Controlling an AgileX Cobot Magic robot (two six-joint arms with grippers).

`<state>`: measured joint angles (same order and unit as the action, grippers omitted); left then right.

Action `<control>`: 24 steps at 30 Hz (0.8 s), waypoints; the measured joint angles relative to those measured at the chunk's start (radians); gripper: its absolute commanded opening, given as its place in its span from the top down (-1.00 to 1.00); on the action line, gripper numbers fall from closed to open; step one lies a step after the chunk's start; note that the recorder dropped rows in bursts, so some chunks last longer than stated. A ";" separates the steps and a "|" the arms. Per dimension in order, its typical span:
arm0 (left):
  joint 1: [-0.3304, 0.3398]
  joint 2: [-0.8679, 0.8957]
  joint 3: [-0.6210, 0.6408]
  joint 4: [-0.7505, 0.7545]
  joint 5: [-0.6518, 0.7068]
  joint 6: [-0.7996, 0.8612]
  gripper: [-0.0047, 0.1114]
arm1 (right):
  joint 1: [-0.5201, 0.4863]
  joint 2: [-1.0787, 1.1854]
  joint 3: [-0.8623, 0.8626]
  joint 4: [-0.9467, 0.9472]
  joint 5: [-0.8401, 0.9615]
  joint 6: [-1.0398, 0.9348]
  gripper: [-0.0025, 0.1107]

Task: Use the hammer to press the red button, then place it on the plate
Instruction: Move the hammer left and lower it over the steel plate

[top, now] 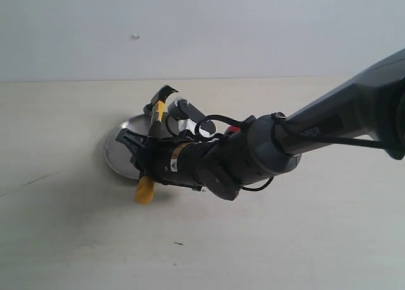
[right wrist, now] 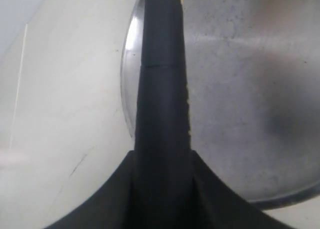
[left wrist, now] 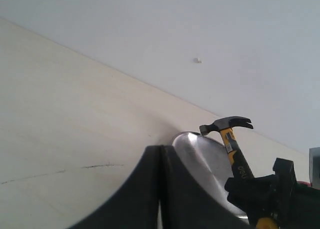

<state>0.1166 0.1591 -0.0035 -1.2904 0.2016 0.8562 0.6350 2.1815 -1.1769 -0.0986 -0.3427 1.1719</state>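
First, in the exterior view, the right arm (top: 297, 135) is stretched across to the plate (top: 117, 152), which lies on the pale surface (top: 266, 239). The hammer (top: 158, 109) is clamped by its black handle between the right fingers (top: 134, 140). Its dark head is raised past the plate's far rim and its yellow end sits beyond the near rim. A sliver of the red button (top: 233, 130) is seen behind the arm, near the plate.

Next, in the left wrist view, the 2 left fingers (left wrist: 145, 189) are pressed together on nothing, beside the plate (left wrist: 200, 154). The hammer (left wrist: 227, 126) is tilted over it.

Lastly, in the right wrist view, the hammer (right wrist: 162, 89) handle runs between the right fingers (right wrist: 110, 204) over the plate's (right wrist: 250, 89) rim. Contact with the plate cannot be told.
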 measured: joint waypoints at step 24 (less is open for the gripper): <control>0.000 0.000 0.000 0.000 0.000 0.000 0.92 | 0.000 0.068 -0.104 0.007 0.087 -0.051 0.93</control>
<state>0.1166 0.1591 -0.0035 -1.2904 0.2016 0.8562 0.6350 2.2499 -1.2809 -0.0916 -0.2561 1.1208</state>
